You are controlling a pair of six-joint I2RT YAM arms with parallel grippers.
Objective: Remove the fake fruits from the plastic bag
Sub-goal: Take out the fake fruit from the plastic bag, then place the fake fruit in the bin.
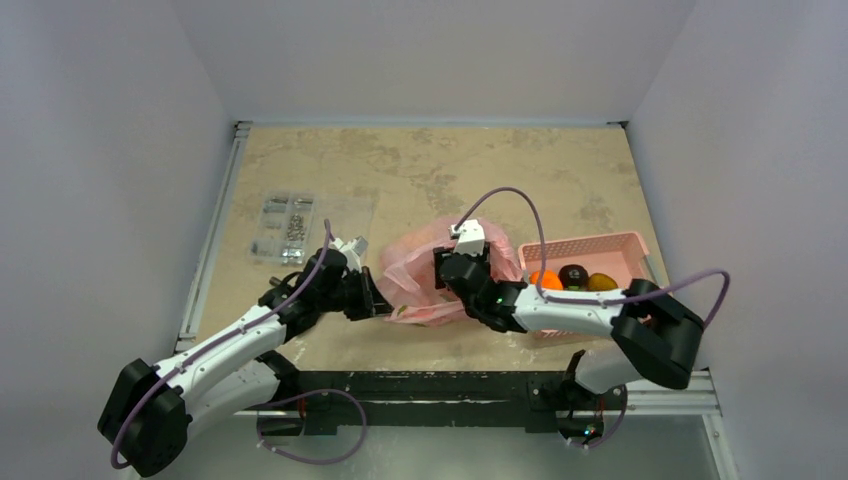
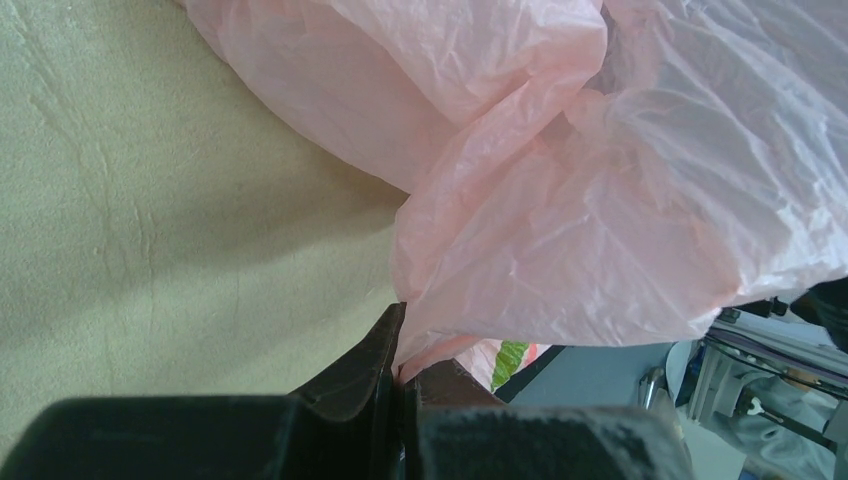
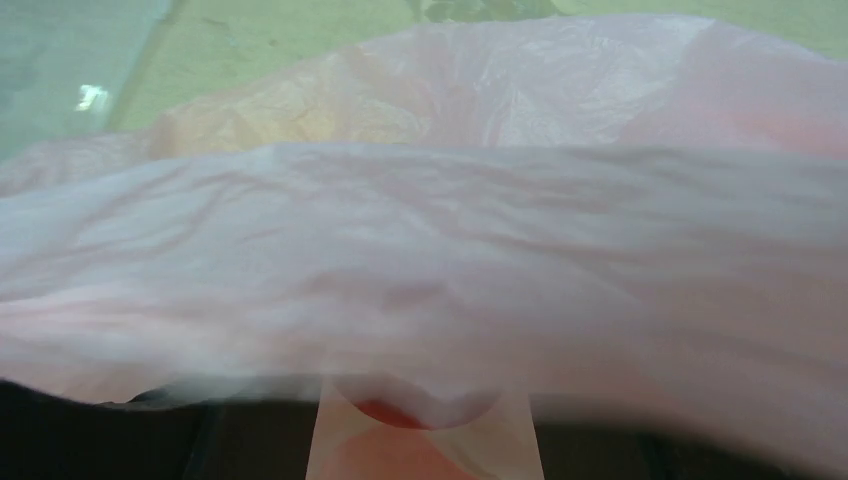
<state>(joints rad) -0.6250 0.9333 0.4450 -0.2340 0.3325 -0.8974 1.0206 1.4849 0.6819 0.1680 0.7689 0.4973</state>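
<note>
**Plastic bag** (image 1: 412,262), crumpled at mid-table, veils nearly the whole right wrist view. A red patch (image 3: 393,412) shows through the film, too blurred to identify. **Right gripper** (image 1: 447,274) reaches down into the bag from its right side. Its fingers are hidden, so its opening cannot be told. **Left gripper** (image 2: 400,365), at the bag's left edge, is clamped on a fold. **Basket** (image 1: 630,248), just right of the bag, holds an orange (image 1: 545,279), a dark plum (image 1: 573,274) and a yellowish fruit (image 1: 602,282).

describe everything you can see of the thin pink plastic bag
The thin pink plastic bag is translucent, crinkled film, slumped in a loose heap on the beige table, just left of a rigid pink basket. The left gripper is shut on a fold at its near-left edge. The right gripper is pushed into it, fingers hidden. A red shape shows dimly through the film.
</note>
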